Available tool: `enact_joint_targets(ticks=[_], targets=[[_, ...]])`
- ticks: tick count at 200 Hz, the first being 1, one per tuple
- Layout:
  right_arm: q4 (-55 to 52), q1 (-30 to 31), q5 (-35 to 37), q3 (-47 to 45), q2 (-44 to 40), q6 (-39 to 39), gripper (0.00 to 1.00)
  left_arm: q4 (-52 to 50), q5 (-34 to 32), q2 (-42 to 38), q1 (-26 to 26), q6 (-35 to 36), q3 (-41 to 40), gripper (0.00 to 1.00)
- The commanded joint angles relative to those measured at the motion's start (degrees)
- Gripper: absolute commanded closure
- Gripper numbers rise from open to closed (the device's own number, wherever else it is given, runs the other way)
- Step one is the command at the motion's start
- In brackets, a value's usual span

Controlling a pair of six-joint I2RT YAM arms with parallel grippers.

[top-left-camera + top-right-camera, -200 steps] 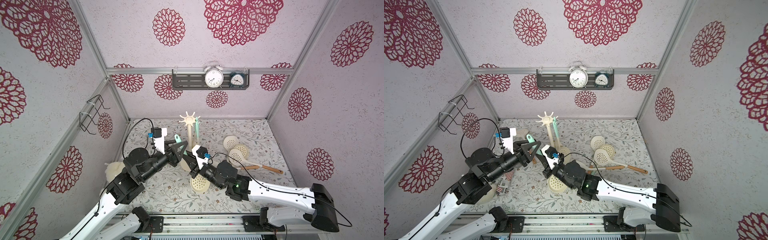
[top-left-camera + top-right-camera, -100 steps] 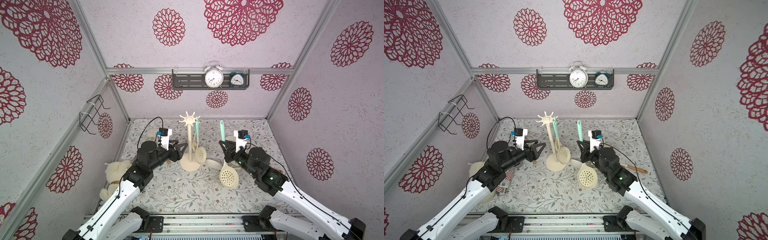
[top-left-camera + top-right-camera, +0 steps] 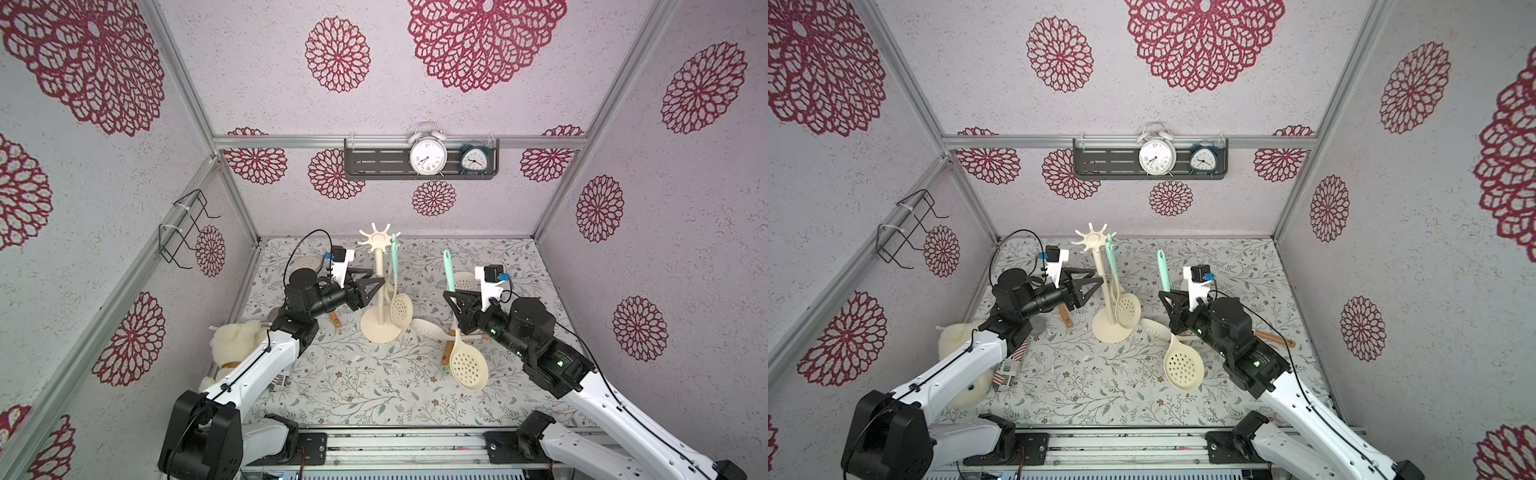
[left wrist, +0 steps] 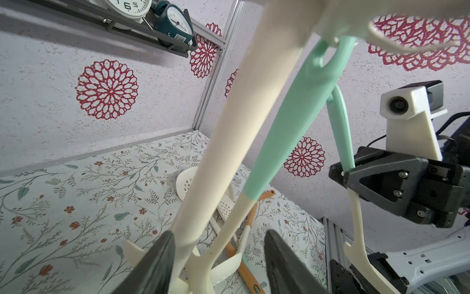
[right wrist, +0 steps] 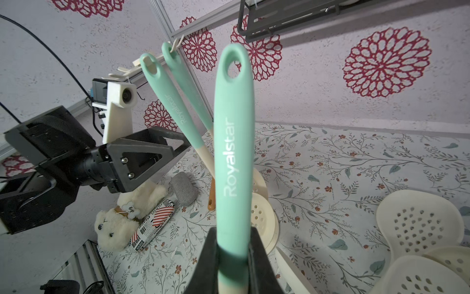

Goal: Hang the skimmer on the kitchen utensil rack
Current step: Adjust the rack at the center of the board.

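Skimmer (image 3: 468, 368): near upright, mint handle end up, perforated bowl down, apart from the kitchen utensil rack (image 3: 379, 270) on the right arm's side. Right gripper (image 5: 232, 241): jaws narrow, clamped on its handle. Left gripper (image 4: 220, 233): jaws half spread, astride the rack's pole; contact unclear. Rack's crown cut off in the left wrist view.

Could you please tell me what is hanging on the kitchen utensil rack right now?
Two mint-handled utensils hang from the kitchen utensil rack's hooks. The front one is a perforated skimmer; the second utensil's head is mostly covered by it, so its type is unclear.
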Motion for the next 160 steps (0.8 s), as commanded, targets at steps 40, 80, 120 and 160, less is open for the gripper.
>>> enact_joint_targets(ticks=[40, 80, 120, 160], targets=[[5.50, -0.52, -4.29, -1.66, -1.06, 0.93, 1.00, 5.61, 15.74, 8.33, 5.03, 0.02, 5.47, 0.46], [6.51, -0.59, -6.05, -2.18, -0.19, 1.20, 1.00, 10.02, 23.92, 13.79, 5.56, -3.31, 8.30, 0.46], [6.83, -0.76, -6.51, -2.28, -0.17, 1.39, 1.00, 11.09, 26.06, 17.30, 5.52, -4.22, 10.61, 0.49], [7.04, -0.85, -6.35, -2.65, -0.71, 1.57, 1.00, 19.09, 28.36, 21.77, 5.52, -10.63, 11.83, 0.51]])
